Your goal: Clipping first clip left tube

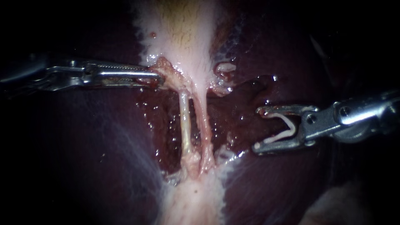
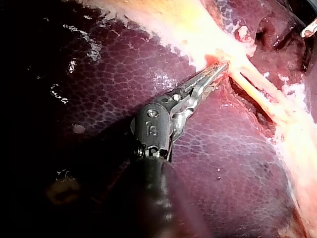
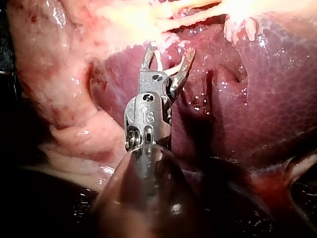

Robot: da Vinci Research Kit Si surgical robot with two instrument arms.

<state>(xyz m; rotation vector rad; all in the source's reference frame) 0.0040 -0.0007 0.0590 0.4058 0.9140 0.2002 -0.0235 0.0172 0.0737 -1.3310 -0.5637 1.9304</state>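
Clip isn't on yet; both tubes are bare in the endoscope view, nothing on the left tube (image 1: pixel 185 125) or on the right tube (image 1: pixel 205 127) just beside it. The two run side by side down from the gallbladder (image 1: pixel 187 37), stretched over a dark wet pocket in the liver (image 1: pixel 104 146). I'd call this the approach stage; exposure looks sorted, the actual clipping is all yet to do.

Left instrument (image 1: pixel 153 77) has its jaws clamped on a pinkish knob of tissue (image 1: pixel 164 68) right at the top of the tubes; looks like it's pulling them taut. Right instrument (image 1: pixel 258 129) sits well off to the side, touching neither tube; its jaws stand wide apart with a white clip (image 1: pixel 287 127) seated between them, touching both jaws, mouth facing the tubes.

What's left, as far as I can judge: bring that open clip across, get past the right tube, catch only the left tube inside, then squeeze.
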